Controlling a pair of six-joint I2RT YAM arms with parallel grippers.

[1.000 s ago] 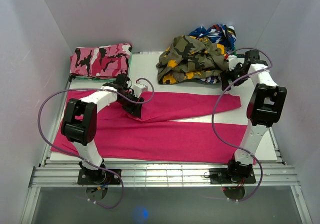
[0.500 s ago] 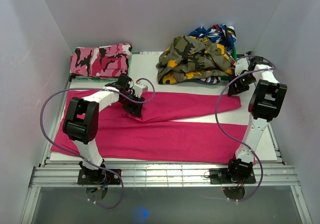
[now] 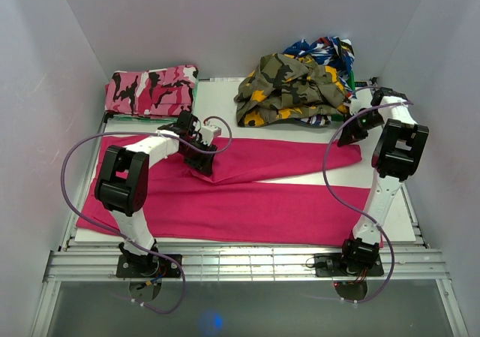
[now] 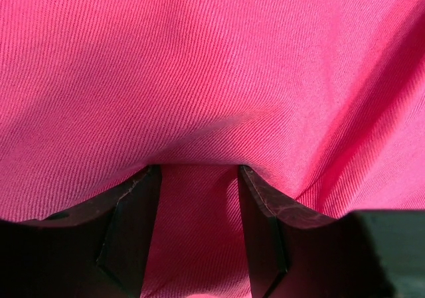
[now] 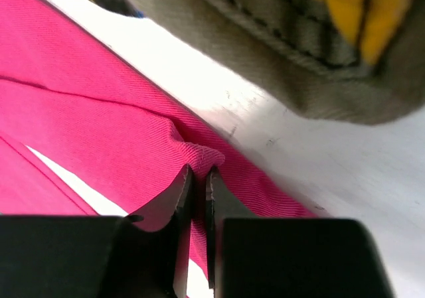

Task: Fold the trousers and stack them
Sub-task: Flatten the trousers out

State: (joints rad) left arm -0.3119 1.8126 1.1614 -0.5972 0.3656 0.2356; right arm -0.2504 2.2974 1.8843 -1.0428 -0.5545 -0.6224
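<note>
Right wrist: trousers (image 5: 99, 139) in right gripper (image 5: 199, 178).

the trousers (image 3: 247, 202) lie across the table (image 3: 358, 188), legs running left to right, one behind the other. behind them, a folded pair (image 3: 150, 91) sits at the back left and a heap of clothes (image 3: 296, 89) at the back right.

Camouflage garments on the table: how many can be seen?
2: the pink camouflage pair folded at the far left corner, the olive-yellow camouflage garment heaped far right. The blue patterned fabric behind may hide more.
</note>
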